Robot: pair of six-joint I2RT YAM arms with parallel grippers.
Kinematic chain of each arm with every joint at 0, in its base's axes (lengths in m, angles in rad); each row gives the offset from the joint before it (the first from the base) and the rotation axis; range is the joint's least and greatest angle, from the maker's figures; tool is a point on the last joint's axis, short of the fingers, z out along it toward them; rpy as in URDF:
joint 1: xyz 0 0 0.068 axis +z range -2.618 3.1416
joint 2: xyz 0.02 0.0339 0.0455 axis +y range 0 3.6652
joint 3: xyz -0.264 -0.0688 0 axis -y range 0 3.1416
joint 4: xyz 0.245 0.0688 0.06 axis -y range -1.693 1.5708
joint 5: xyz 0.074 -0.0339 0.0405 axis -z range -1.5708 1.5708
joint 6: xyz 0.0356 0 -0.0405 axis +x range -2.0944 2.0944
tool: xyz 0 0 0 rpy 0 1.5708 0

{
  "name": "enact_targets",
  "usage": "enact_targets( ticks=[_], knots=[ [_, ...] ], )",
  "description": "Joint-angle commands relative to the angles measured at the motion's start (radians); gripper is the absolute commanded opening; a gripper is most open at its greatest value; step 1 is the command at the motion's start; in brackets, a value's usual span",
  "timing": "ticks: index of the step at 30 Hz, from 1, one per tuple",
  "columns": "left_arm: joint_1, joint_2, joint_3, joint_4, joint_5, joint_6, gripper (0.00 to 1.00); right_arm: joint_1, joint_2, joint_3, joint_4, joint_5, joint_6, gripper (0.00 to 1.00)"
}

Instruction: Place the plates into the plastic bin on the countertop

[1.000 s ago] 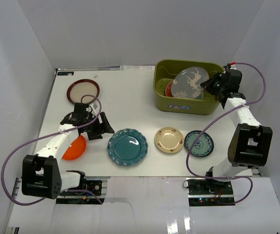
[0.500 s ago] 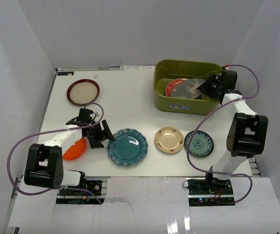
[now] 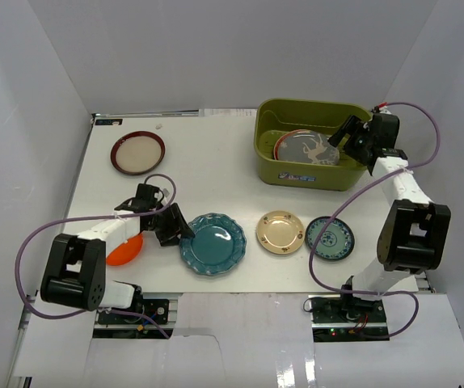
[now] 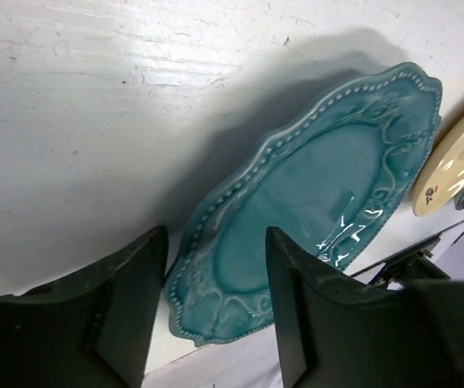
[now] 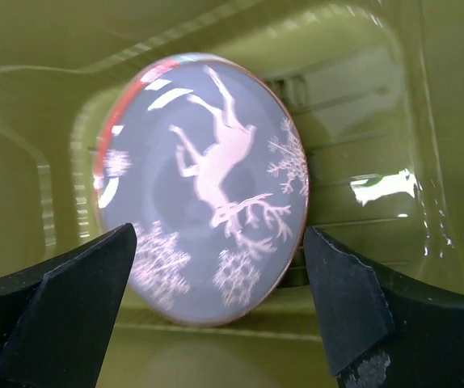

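Note:
The olive-green plastic bin (image 3: 300,173) (image 5: 361,97) stands at the back right of the white countertop (image 3: 216,170). Inside it the grey deer-patterned plate (image 3: 313,149) (image 5: 208,162) lies free on the red-and-blue plate (image 3: 281,146) (image 5: 104,141). My right gripper (image 3: 343,133) (image 5: 220,234) hovers over the bin's right end, open and holding nothing. The large teal scalloped plate (image 3: 214,242) (image 4: 321,178) lies on the countertop. My left gripper (image 3: 174,226) (image 4: 216,234) is open, its jaws straddling the teal plate's left rim with a gap between them.
An orange plate (image 3: 123,249) lies partly under my left arm. The white plate with a dark red rim (image 3: 138,152) sits at the back left. A small gold plate (image 3: 280,232) and a blue-green patterned plate (image 3: 330,238) lie right of the teal one. White walls enclose the countertop.
My right gripper opened and let go of the deer plate, which dropped from tilted to flat in the bin. My left gripper lowered onto the teal plate's rim and narrowed.

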Motion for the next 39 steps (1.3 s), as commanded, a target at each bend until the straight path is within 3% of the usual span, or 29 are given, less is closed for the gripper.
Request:
enact_targets(
  ticks=[1, 2, 4, 10, 13, 17, 21, 24, 34, 39],
  knots=[
    [-0.008, 0.028, -0.049, 0.038, -0.026, -0.001, 0.61, -0.002, -0.098, -0.01, 0.032, -0.052, -0.032, 0.9],
    [-0.008, 0.031, -0.048, 0.041, -0.034, -0.002, 0.52, -0.002, -0.113, -0.016, 0.031, -0.074, -0.033, 0.9],
    [-0.008, 0.029, -0.046, 0.05, -0.054, -0.013, 0.47, -0.002, -0.133, -0.046, 0.029, -0.123, -0.032, 0.9],
    [-0.008, 0.026, -0.068, 0.113, -0.031, -0.042, 0.12, 0.001, -0.288, -0.175, 0.078, -0.193, 0.013, 0.9],
    [-0.008, 0.016, -0.071, 0.122, -0.019, -0.041, 0.0, 0.027, -0.401, -0.243, 0.156, -0.25, 0.051, 0.91],
    [-0.008, -0.056, -0.072, 0.137, 0.013, -0.031, 0.0, 0.171, -0.535, -0.388, 0.205, -0.261, 0.074, 0.93],
    [-0.008, -0.199, -0.095, 0.22, 0.081, -0.034, 0.0, 0.489, -0.578, -0.497, 0.251, -0.24, 0.048, 0.95],
    [-0.007, -0.25, -0.1, 0.252, 0.128, -0.045, 0.0, 0.628, -0.582, -0.588, 0.291, -0.213, 0.063, 0.95],
    [0.007, -0.374, -0.155, 0.349, 0.211, -0.113, 0.0, 0.688, -0.468, -0.656, 0.347, -0.27, 0.116, 0.93],
    [0.007, -0.419, -0.08, 0.303, 0.227, -0.116, 0.0, 0.696, -0.382, -0.639, 0.402, -0.299, 0.094, 0.91]
  ],
)
